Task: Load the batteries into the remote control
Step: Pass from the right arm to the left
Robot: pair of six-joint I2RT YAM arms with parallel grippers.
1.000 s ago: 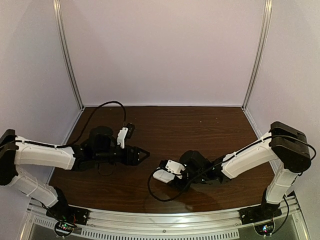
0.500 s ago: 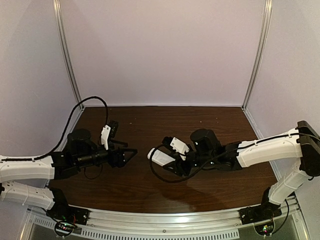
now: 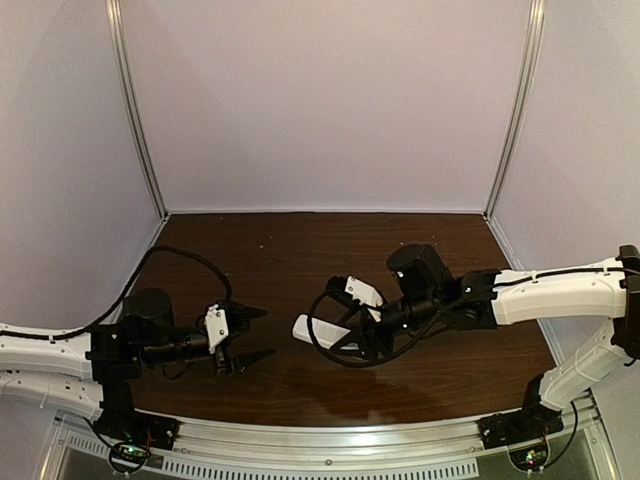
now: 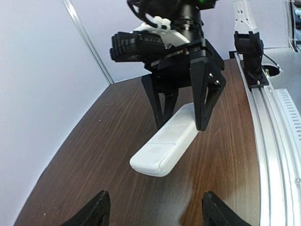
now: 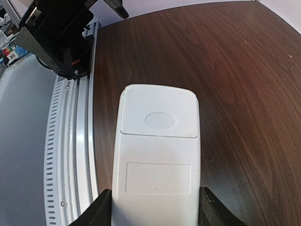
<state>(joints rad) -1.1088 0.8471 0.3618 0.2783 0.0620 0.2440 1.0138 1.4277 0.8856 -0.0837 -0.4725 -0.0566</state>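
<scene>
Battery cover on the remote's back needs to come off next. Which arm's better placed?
Left. The left gripper is empty, jaws open, facing the free end of the remote control, where the battery cover sits. The right gripper is busy clamping the remote, back up.

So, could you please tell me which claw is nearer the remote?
Right. The right claw is closed on the remote, one finger on each long side. The left claw is open and faces the remote's free end, with a clear gap between them.

Two claws, the left claw and the right claw; one remote control; one brown table.
</scene>
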